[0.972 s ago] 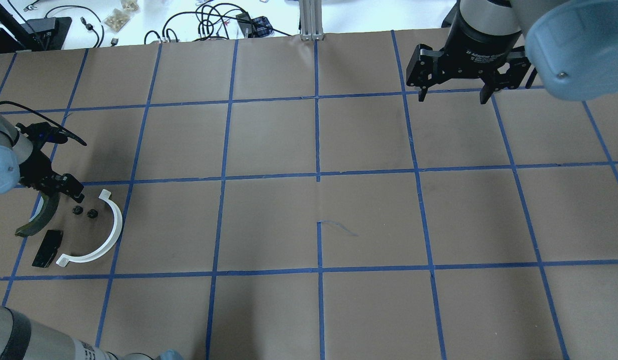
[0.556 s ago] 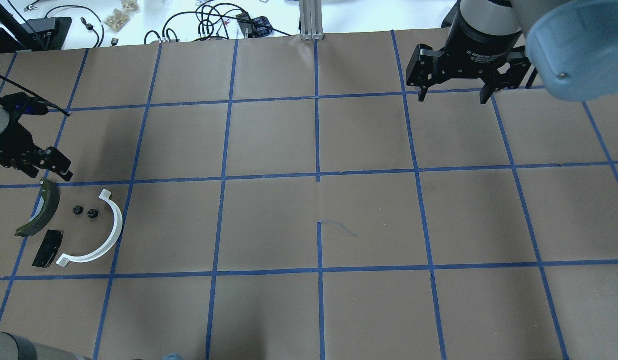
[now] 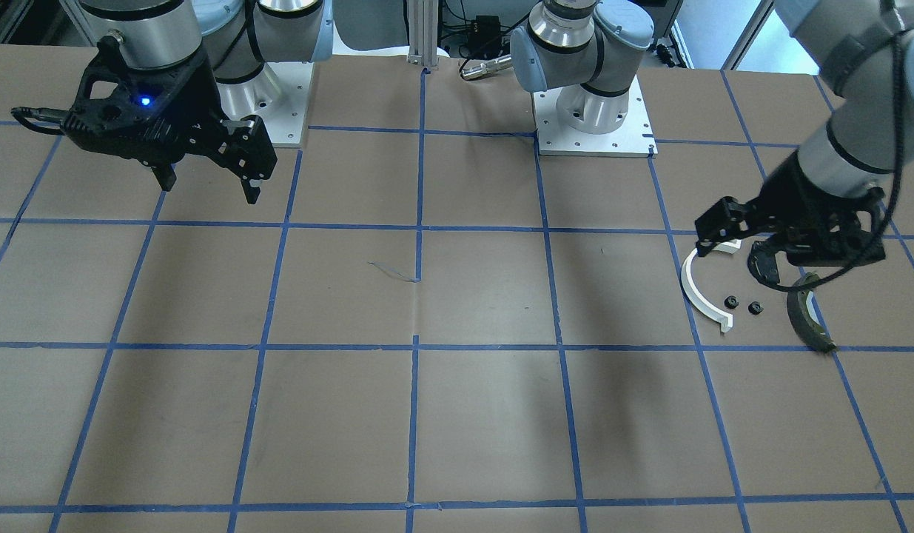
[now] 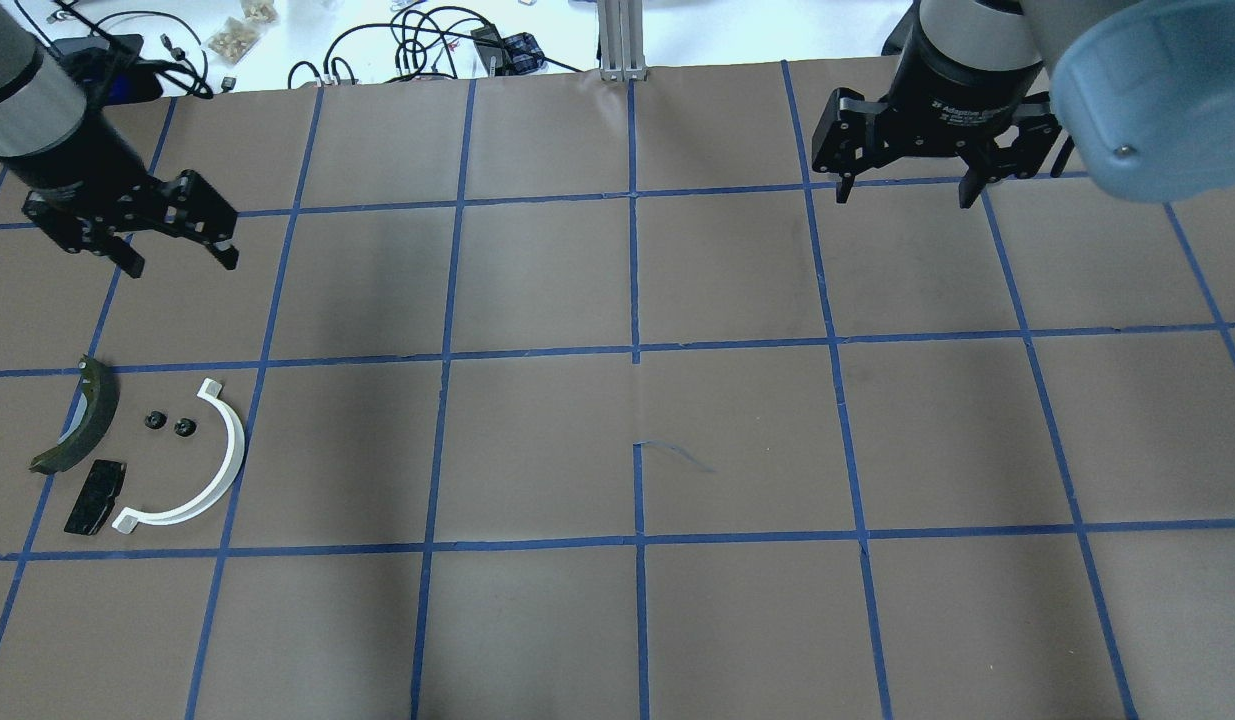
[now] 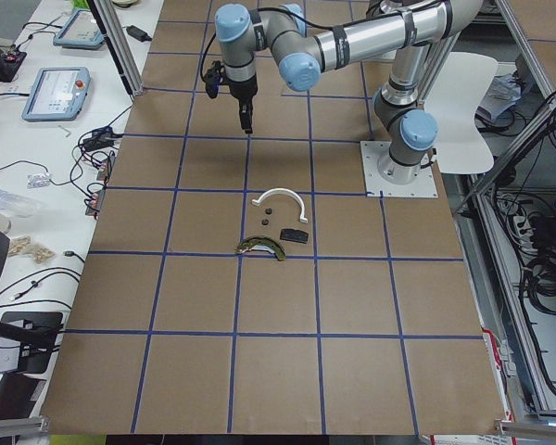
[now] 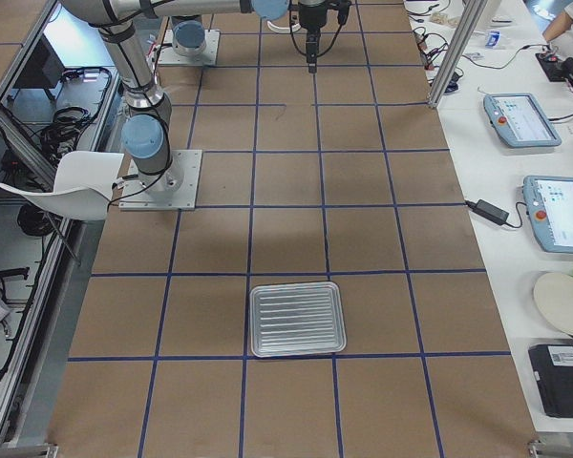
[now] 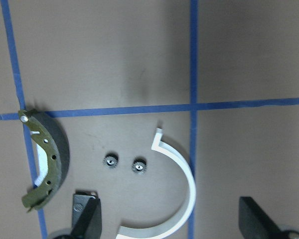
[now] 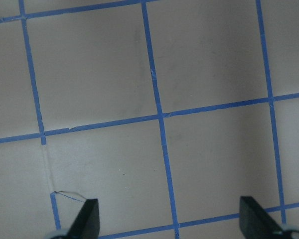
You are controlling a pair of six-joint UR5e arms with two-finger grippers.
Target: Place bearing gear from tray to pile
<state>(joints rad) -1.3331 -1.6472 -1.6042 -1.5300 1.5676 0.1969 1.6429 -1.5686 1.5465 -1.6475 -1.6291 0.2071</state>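
Two small black bearing gears (image 4: 155, 420) (image 4: 184, 427) lie in the pile, between the dark olive curved shoe (image 4: 75, 428) and the white half-ring arc (image 4: 202, 470). The black pad (image 4: 95, 496) lies beside them. The gears also show in the left wrist view (image 7: 110, 161) (image 7: 139, 166). My left gripper (image 4: 184, 266) is open and empty, raised beyond the pile. In the front-facing view it (image 3: 734, 265) shows high above the table. My right gripper (image 4: 902, 195) is open and empty over bare table at the far right. The silver tray (image 6: 297, 319) holds nothing I can see.
Brown paper with a blue tape grid (image 4: 635, 350) covers the table. Cables and small parts (image 4: 417, 45) lie on the white bench beyond its far edge. The arm bases (image 3: 590, 111) stand at the robot's side.
My left gripper has lifted off the olive shoe's end and moved up and away from the pile toward the far side, still open. The pile and the right arm have not moved.
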